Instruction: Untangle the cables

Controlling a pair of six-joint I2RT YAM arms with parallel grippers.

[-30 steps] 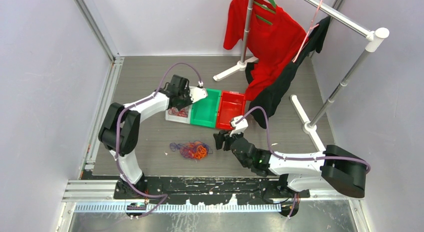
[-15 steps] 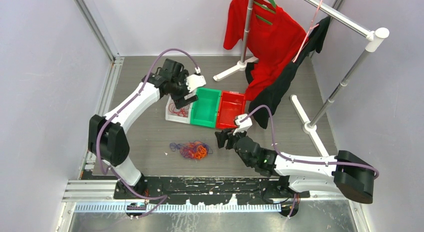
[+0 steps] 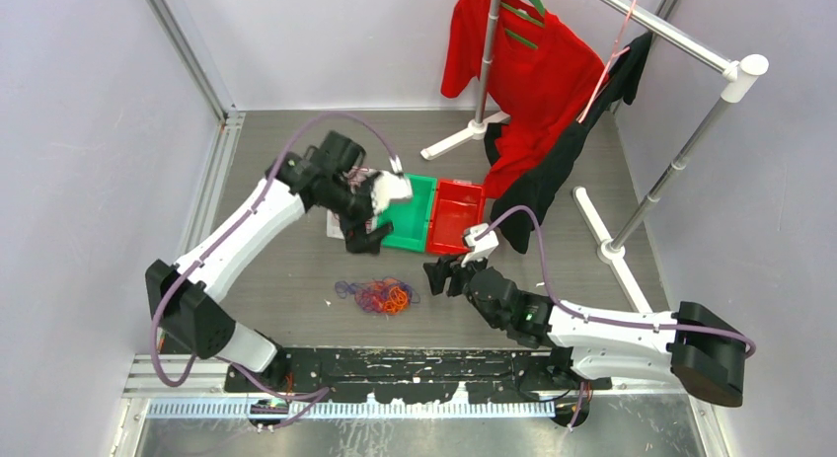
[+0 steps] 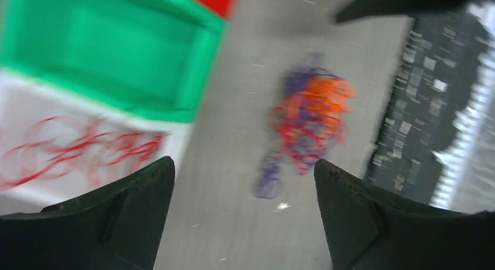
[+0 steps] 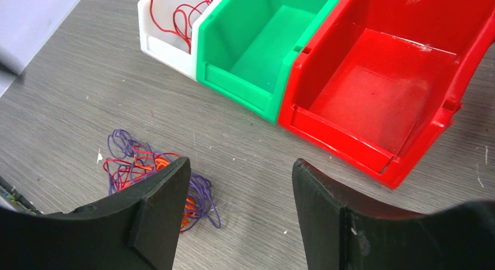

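The bench (image 3: 286,279) was a grey surface with a fine wood-grain streak, and three open-fronted plastic bins sat on it side by side, touching, just above the middle of the overhead frame: a white bin (image 5: 166,45), a green bin (image 5: 257,48) and a red bin (image 5: 379,89), all smooth, glossy and box-shaped with sloping walls. Thin red wire loops (image 5: 175,13) lay in the white bin. The cables (image 3: 377,296) sat below the bins, near the lower middle of the overhead frame. They were a loose, string-thin knot of purple, red and orange loops lying flat on the bench, well apart from the bins. The left claw (image 4: 242,165) had matte black, wedge-shaped fingers (image 4: 117,217) spread wide with nothing between them. Its own view was blurred and looked down past the white and green bins toward the tangle. The right claw (image 5: 240,162) was also spread and empty, hanging to the right of the tangle and below the red bin. A red shirt (image 3: 523,72) and a dark garment (image 3: 563,161) hung from a metal rack (image 3: 691,42) at the upper right. A second earlier the left claw had sat higher in the frame, over the white bin. It had since swung down to the bin's lower edge as its arm stretched out. The right claw had barely moved, and the tangle had not shifted.
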